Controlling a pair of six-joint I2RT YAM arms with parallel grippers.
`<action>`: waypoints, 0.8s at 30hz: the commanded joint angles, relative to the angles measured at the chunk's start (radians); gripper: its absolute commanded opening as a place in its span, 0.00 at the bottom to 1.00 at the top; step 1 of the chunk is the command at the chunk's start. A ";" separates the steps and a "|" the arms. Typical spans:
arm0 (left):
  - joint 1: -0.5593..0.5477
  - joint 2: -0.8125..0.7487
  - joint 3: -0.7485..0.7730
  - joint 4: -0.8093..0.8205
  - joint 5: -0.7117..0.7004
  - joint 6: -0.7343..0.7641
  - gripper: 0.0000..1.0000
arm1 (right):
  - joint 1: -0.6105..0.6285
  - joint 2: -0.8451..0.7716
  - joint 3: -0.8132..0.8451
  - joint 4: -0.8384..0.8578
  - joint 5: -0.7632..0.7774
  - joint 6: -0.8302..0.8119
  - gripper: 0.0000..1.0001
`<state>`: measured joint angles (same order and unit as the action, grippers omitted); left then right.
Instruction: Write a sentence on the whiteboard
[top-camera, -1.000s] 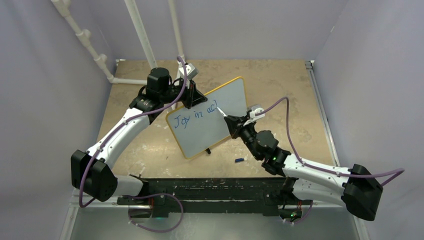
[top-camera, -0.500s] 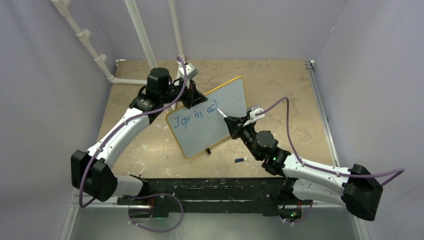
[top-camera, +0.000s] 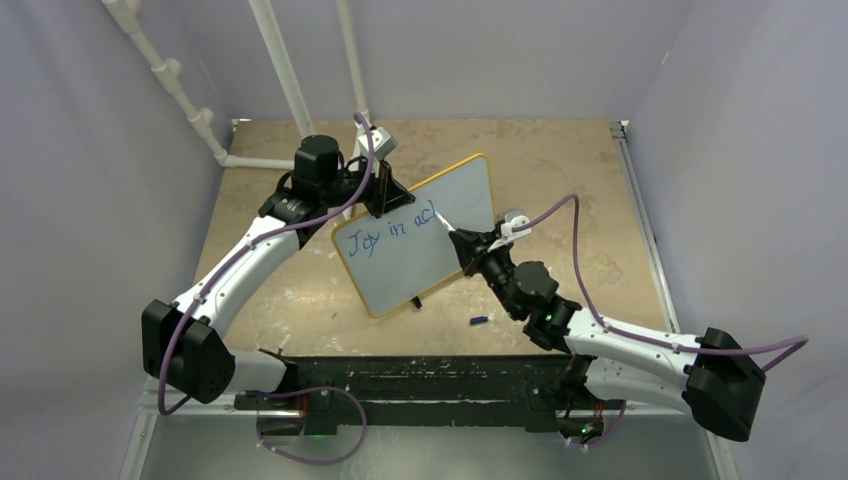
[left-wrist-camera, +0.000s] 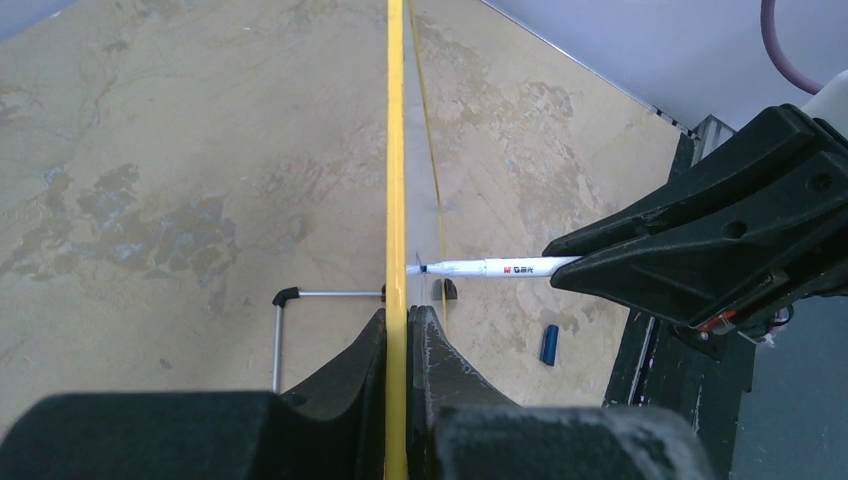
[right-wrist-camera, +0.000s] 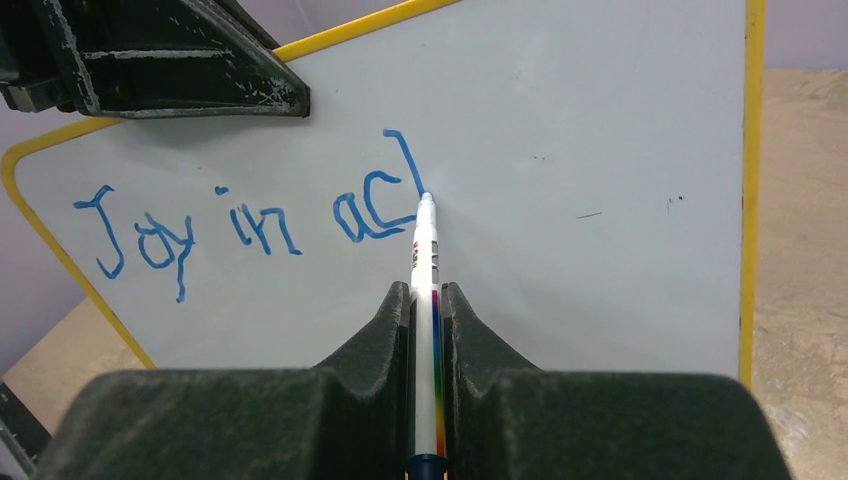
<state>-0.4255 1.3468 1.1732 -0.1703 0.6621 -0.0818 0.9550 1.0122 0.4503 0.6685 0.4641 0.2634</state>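
sentence: read "Joy in ac" plus one tall blue stroke, so loads left to write
whiteboard: tilted up, face toward the right end effector; couldn't tell if its feet touched the bench
marker: long axis ran straight ahead out of that end effector, tip touching the board at the stroke's foot
next move: guessing the blank board right of the tip
right end effector: pinched nearly closed on the marker, held level well above the bench
left end effector: clamped tight on the board's edge
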 joint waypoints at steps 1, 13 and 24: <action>0.001 -0.011 -0.014 0.027 0.013 0.070 0.00 | -0.002 0.007 0.042 0.053 0.031 -0.027 0.00; 0.001 -0.011 -0.013 0.027 0.012 0.070 0.00 | -0.002 0.021 0.047 0.066 0.057 -0.024 0.00; 0.001 -0.010 -0.013 0.028 0.013 0.070 0.00 | -0.002 0.012 0.021 0.018 0.091 0.018 0.00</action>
<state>-0.4255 1.3468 1.1732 -0.1703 0.6613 -0.0818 0.9554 1.0275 0.4564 0.6994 0.5110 0.2615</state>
